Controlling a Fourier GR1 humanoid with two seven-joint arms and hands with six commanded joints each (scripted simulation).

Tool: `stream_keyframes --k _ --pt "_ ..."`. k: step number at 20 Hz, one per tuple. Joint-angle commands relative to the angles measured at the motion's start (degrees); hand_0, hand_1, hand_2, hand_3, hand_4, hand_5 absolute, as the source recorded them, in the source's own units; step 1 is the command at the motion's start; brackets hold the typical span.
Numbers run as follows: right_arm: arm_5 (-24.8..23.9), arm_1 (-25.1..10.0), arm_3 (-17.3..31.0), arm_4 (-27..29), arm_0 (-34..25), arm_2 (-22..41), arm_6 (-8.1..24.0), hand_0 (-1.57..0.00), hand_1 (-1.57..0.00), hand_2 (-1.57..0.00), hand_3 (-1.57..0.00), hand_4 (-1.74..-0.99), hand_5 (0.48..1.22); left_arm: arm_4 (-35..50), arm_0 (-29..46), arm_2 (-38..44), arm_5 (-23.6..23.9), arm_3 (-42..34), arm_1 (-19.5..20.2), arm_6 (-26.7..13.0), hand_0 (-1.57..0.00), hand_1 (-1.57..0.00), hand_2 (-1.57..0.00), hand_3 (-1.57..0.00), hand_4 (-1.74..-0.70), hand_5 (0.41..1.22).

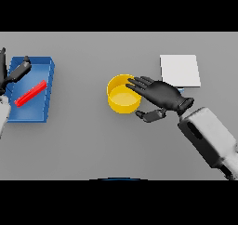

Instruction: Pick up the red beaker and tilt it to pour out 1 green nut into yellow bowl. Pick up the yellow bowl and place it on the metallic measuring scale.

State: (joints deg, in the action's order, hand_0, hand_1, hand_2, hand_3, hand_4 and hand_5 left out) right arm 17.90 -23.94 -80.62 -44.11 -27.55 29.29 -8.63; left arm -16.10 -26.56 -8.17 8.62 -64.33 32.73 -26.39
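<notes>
The yellow bowl (120, 97) stands upright near the middle of the table, and its inside shows only yellow. My right hand (162, 95) reaches in from the right, open. Its straight fingers (137, 83) lie over the bowl's right rim and the thumb (151, 115) points at the bowl's near right side. A long red object (30, 93), the only red thing in view, lies slanted in a blue tray (42, 109) at the far left. My left hand (15, 73) hovers open over the tray's far left corner. The pale flat measuring scale (180, 70) sits behind the right hand.
The blue tray takes up the left edge of the table. My right forearm (209, 138) crosses the lower right corner.
</notes>
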Motion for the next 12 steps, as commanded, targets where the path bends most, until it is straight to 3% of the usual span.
stream_keyframes --k 1,8,12 --pt "1.5 -0.4 0.4 -1.0 -2.0 1.2 -0.2 0.00 0.00 0.00 0.00 -1.223 0.703 0.2 -0.2 0.1 -0.2 0.2 0.0 0.3 0.00 0.00 0.00 0.00 -0.74 0.702" --pt "5.3 2.5 10.2 -4.7 -9.0 7.4 -3.1 0.00 0.00 0.00 0.00 -1.225 0.722 0.6 0.9 0.4 -0.4 -1.0 0.7 0.8 0.00 0.00 0.00 0.00 -0.74 0.698" --pt "6.7 5.1 14.1 -5.8 -12.6 9.4 -2.5 0.00 0.00 0.00 0.00 -1.250 0.733 0.3 0.6 0.4 0.1 -0.1 0.5 0.9 0.00 0.00 0.00 0.00 -0.74 0.699"
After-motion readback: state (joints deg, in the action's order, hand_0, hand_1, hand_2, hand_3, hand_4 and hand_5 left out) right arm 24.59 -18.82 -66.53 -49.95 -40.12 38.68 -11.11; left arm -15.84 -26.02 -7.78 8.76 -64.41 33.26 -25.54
